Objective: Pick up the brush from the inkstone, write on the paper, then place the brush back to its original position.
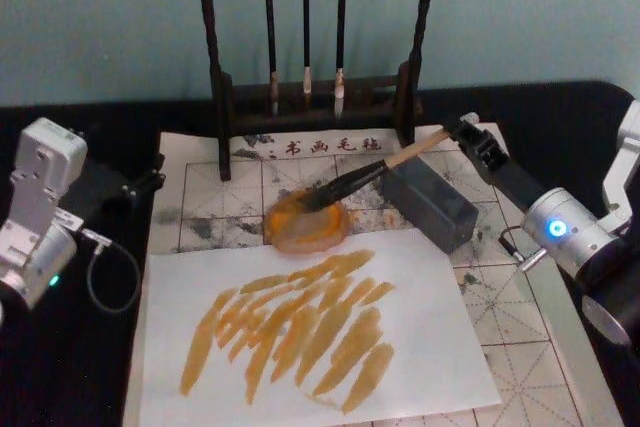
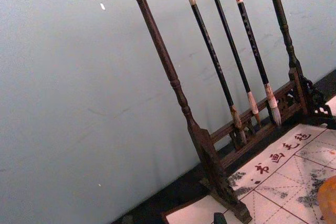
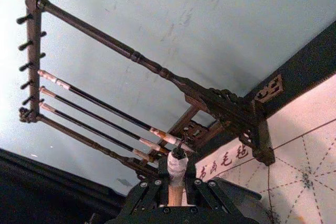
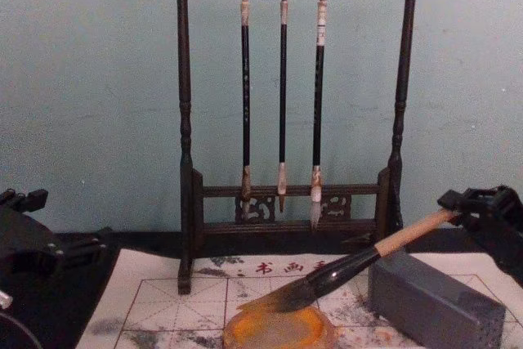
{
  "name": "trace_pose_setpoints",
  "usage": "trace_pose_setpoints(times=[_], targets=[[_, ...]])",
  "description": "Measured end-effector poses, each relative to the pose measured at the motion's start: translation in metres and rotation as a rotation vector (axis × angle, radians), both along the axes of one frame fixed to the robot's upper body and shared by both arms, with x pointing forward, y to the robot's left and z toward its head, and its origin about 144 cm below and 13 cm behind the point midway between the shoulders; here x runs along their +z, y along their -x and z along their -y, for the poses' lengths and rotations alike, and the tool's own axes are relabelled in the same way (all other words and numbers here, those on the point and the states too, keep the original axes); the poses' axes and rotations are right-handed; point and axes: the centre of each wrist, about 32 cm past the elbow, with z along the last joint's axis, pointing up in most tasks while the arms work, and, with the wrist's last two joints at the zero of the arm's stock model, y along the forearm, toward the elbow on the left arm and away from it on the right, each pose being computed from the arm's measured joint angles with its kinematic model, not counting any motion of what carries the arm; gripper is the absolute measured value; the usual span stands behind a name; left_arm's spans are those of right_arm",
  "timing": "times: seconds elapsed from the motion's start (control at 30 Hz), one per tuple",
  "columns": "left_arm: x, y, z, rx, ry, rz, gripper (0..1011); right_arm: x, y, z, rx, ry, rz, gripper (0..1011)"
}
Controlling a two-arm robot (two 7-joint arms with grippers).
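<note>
A pale blue-green wall is closing off the scene behind a black worktop. On the worktop the paper is lying flat, and the inkstone is sitting on it.

The right hand is reaching in from the right of the inkstone, its forearm reaching inward about level over the paper. It is pinching the brush by the top of the pale handle. In the right wrist view the whitish end cap is poking out just past the closed fingers. The brush is tilting from that grip down towards the inkstone, and its dark bristles are resting on the orange-amber dish. The left hand is parked well to the left of the inkstone, off the paper. It is spread open.

Behind the inkstone, a row of red Chinese characters is running along the paper's far edge, appearing to read 书画毛毡. Red grid lines and grey smudges are showing around the dish.

The inkstone is showing amber staining inside. Just to its right a grey block is lying. In front of it a white sheet is carrying a fan of amber strokes. Behind it a dark wooden rack is holding three thin brushes, hanging tips down.
</note>
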Motion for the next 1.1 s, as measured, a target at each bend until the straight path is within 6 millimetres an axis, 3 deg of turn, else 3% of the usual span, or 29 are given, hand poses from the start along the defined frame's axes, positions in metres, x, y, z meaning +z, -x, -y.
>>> trace_pose_setpoints(times=[1.1], targets=[[0.000, 0.000, 0.000, 0.000, 0.000, 0.000, 1001, 0.008, -0.012, -0.002, 0.068, -0.016, 0.036, 195]])
